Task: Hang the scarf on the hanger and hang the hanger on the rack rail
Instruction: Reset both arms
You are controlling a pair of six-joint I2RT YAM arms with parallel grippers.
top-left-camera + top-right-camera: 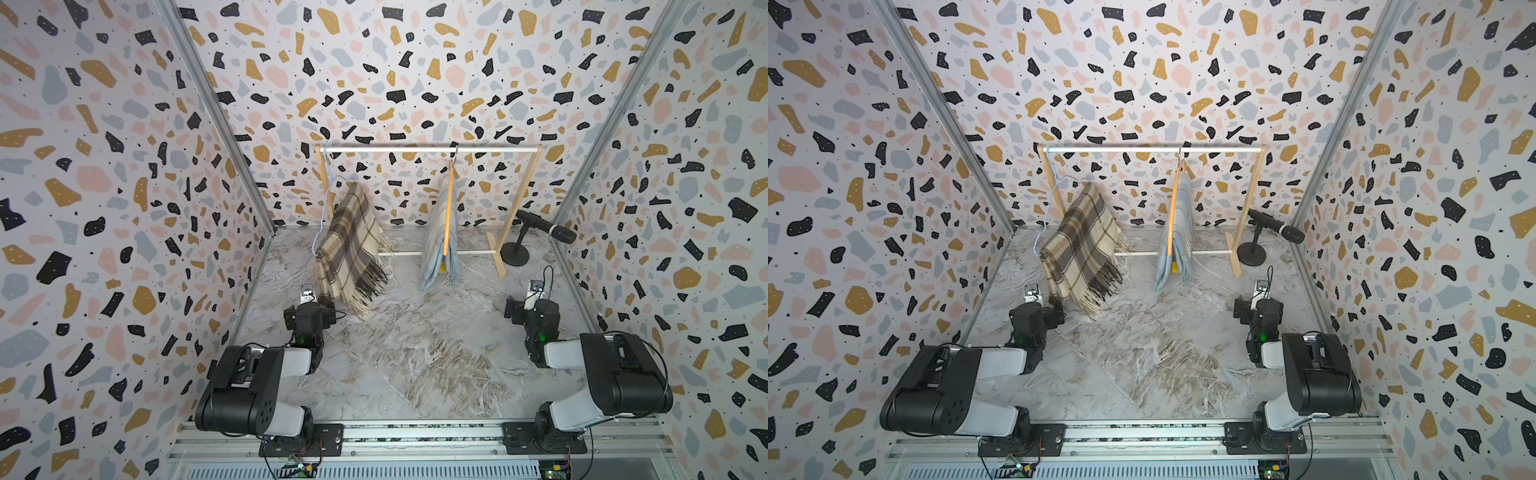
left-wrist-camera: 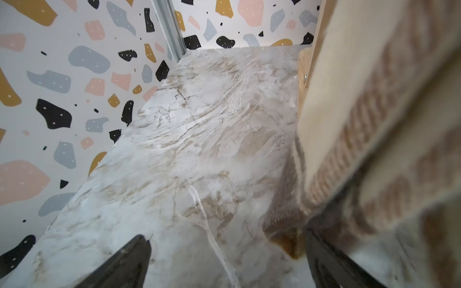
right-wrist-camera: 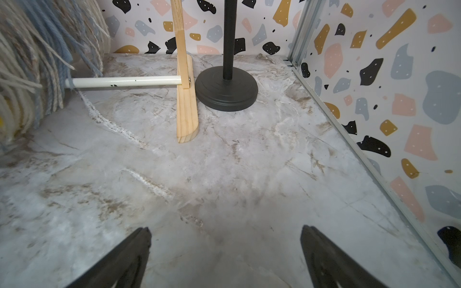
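At 11 o'clock, plaid scarf [image 1: 351, 245]: draped on wire hanger [image 1: 328, 187]
left gripper [image 2: 225, 234]: wide open, empty
right gripper [image 3: 225, 228]: wide open, empty

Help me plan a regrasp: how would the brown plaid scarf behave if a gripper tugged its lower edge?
Probably floppy: the plaid scarf drapes in soft folds, its fringe splayed loose. Likely it would slide or swing, since it hangs on a thin wire hanger hooked over the rail.
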